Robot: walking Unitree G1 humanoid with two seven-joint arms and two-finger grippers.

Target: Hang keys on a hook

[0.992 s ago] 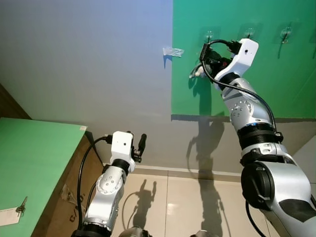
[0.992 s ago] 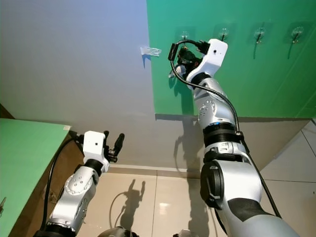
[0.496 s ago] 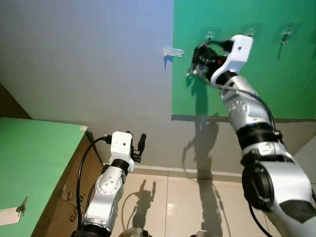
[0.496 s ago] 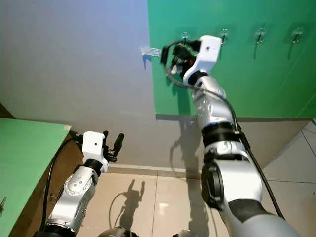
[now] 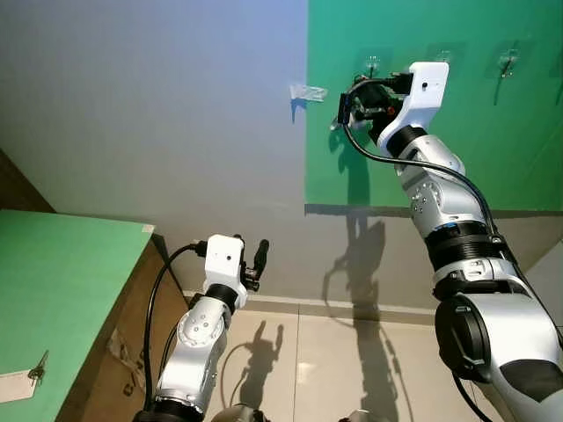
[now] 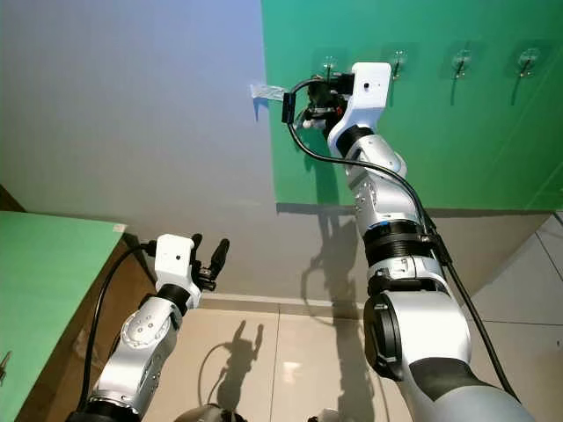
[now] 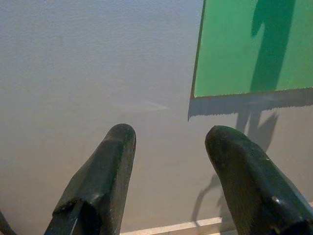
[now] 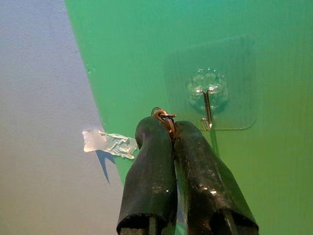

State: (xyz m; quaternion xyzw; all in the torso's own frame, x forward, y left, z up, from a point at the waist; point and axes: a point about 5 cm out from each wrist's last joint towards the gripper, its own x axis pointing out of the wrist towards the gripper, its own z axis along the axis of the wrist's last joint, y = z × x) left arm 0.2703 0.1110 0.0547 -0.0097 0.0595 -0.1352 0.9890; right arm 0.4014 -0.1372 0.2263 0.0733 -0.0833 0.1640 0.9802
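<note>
The right gripper [image 8: 168,128] is clenched on the key ring [image 8: 164,115], raised near the clear hook [image 8: 207,100] on the green board [image 8: 254,161], not touching it. The left gripper [image 7: 168,142] hangs low with its fingers apart, facing the grey wall [image 7: 73,73].

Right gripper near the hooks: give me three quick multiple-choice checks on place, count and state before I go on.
1. Where is the key ring relative to the nearest hook?
A. hung on it
B. beside it, not on it
C. on the floor

2. How many hooks show on the green board in the right eye view?
A. four
B. one
C. seven

3. How are the right gripper fingers?
A. wide open
B. shut on the key ring
C. shut on nothing

Answers: 1 B, the ring sits clear of the hook's wire; 2 A, four clear hooks in a row; 3 B, the ring pokes out between the pressed fingertips.
</note>
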